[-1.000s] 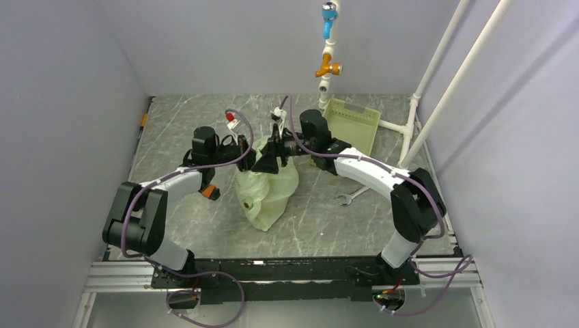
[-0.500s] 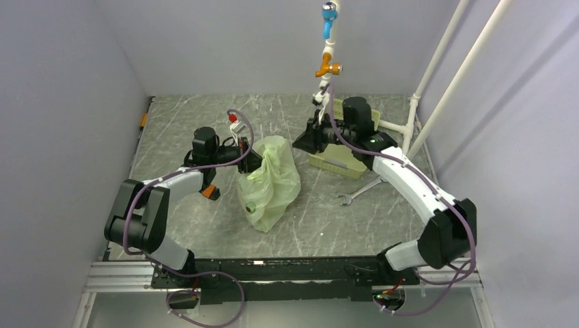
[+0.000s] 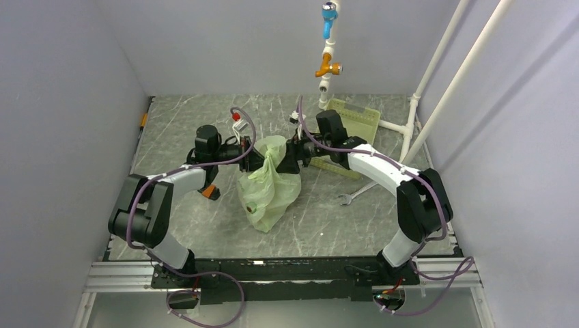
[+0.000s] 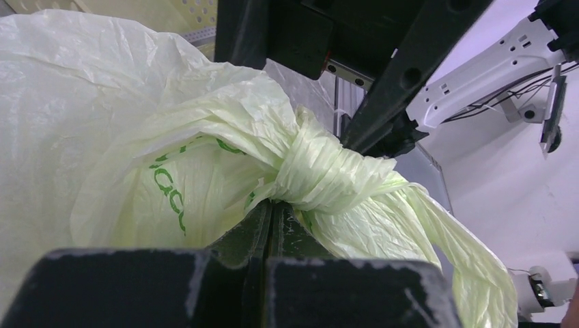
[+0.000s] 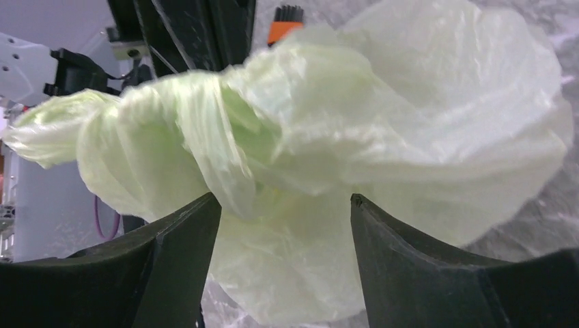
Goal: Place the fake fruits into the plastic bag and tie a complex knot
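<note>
Here, left fingers [image 4: 247,240] pinch knotted plastic bag [image 4: 328,174].

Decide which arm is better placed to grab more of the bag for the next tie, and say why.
Right. The right gripper is open with the bag between its jaws, beside the knot. The left gripper is shut on the bag, anchoring it, so it should probably stay.

2 black-and-white arms [image 3: 183,179] trail purple cables [image 3: 248,123].

Pale green plastic bag [image 3: 270,191], top knotted, bulging
</note>
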Tool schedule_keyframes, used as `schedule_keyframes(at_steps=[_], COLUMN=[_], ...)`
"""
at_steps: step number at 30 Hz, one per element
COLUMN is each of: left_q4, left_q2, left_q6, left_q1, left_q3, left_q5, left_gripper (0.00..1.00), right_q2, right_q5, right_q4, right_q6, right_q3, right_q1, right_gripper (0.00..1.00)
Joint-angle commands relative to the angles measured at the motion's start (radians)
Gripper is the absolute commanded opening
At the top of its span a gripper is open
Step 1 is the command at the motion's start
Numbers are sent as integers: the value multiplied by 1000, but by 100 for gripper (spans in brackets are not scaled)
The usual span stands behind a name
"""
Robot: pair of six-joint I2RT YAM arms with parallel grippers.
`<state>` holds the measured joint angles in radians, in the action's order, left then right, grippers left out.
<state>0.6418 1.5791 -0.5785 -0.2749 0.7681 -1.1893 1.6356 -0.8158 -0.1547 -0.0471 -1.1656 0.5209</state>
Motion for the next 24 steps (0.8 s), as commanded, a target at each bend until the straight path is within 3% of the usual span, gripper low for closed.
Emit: schedule_keyframes(at_steps=[1,5,12,17,20,24], left_q4=[78,199,273,254,252,262], left_q2=[25,54,83,78,79,85], left_q6=[-47,-134,-192,-183,-183,-190], left_q1=[-17,-28,-47,-36,-31,-28], left_q3=[29,18,-3,-10,-4,1], left_q5=[-46,-70,-87,-85,-84,-83], left_gripper=[0,0,0,0,0,0], right_q2=[29,61,115,62,-13,-96], right_q5=[-90,-75,-43,-75,-100,-98], right_q4=[196,221,288,168,72,-49], right_q6=[-98,-115,-176,-114,-73,-8], right_q3=[-38,-67,-138,-127,-87,-78], right_q1=[29,70,122,89,43,-1], right_gripper=[74,75,76,80,90,91])
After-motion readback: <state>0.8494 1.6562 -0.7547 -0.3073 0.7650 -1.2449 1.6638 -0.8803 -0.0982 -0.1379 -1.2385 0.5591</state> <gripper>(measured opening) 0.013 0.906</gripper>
